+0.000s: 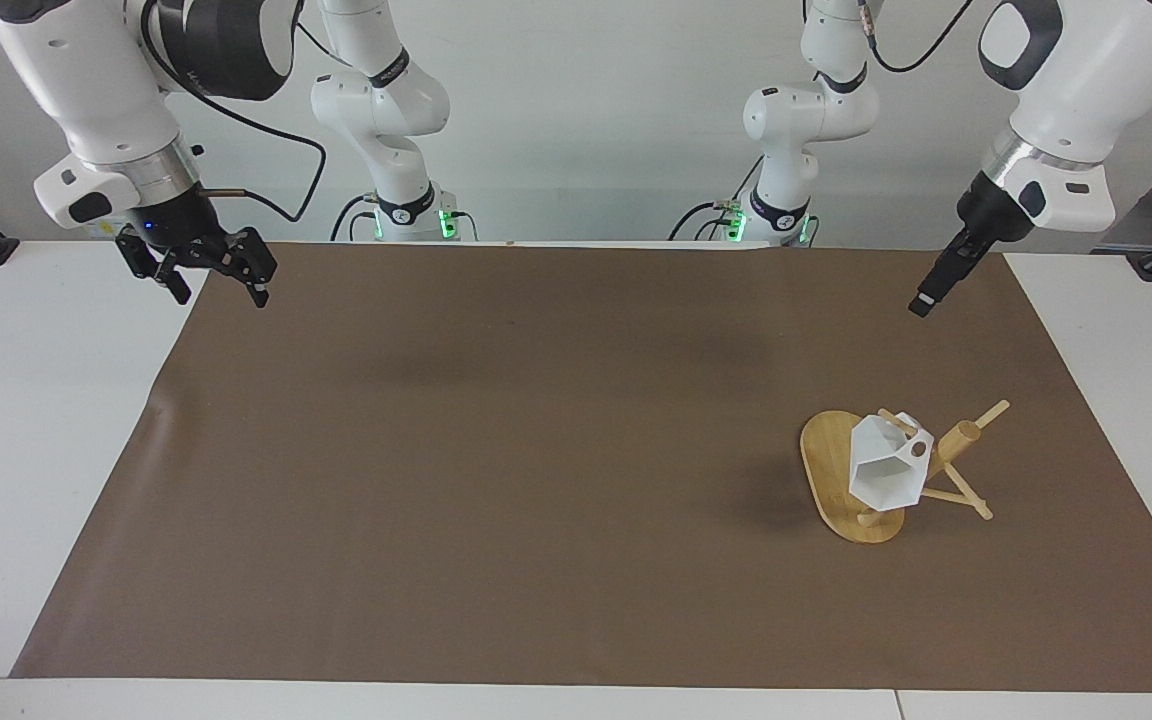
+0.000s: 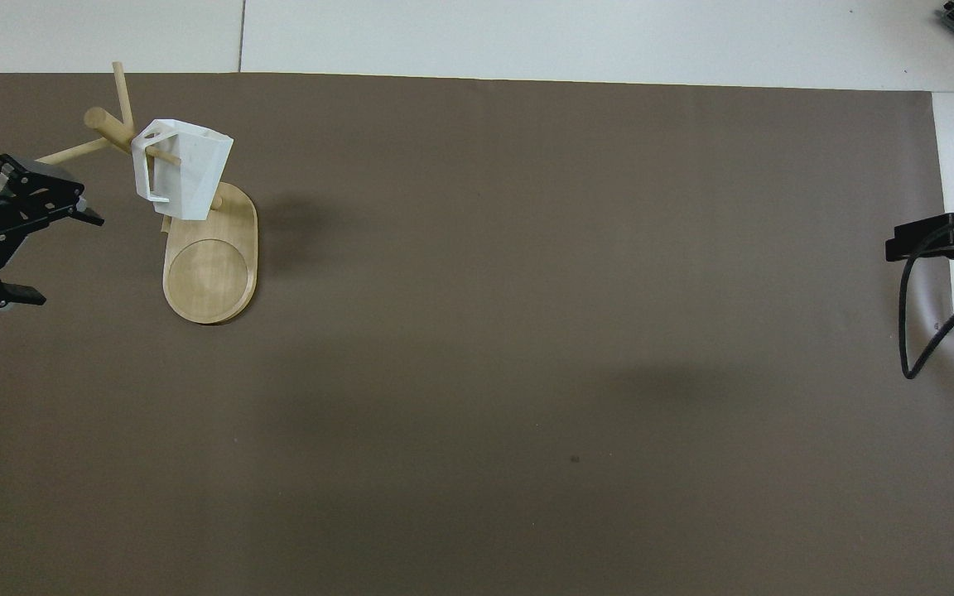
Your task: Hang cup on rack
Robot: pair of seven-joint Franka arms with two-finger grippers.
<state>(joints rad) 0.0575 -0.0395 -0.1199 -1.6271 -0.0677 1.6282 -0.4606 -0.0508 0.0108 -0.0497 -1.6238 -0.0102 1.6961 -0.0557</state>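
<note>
cup (image 1: pixel 884 470): white faceted mug, hung on the rack by its handle; a thin peg runs through the handle hole. Hangs tilted, open rim turned away from the robots and a bit downward. Nothing visible inside it.
rack (image 1: pixel 841 478): bamboo mug tree on the brown mat, toward the left arm's end of the surface. Oval base flat on the mat, post w/ crossing pegs; only the one cup on it.
rack base: round recess shows in the overhead view (image 2: pixel 209 268), bare, nothing lying in it.
mat (image 1: pixel 536 450): brown sheet covering most of the surface; white surface (image 1: pixel 26 400) shows at its edges.
left gripper (image 2: pixel 7 240): up in the air over the mat, beside the rack on the left arm's end, apart from cup and rack. Fingers spread wide, holding nothing. Overhead view cuts it at the frame edge, only the fingers and part of the body show.
left gripper, facing view (image 1: pixel 924 302): seen edge-on as one dark narrow bar, so the gap btw fingers doesn't show there.
right gripper (image 1: pixel 204 272): in the air over the mat edge at the right arm's end, well apart from the rack; arm waits. Fingers apart, empty.
right gripper, overhead view (image 2: pixel 932 240): only a dark bit plus a looped cable shows at the frame edge; finger state not readable there.
hidden: cup covers part of the post and pegs in both views; where the lower pegs join the post can't be made out.
</note>
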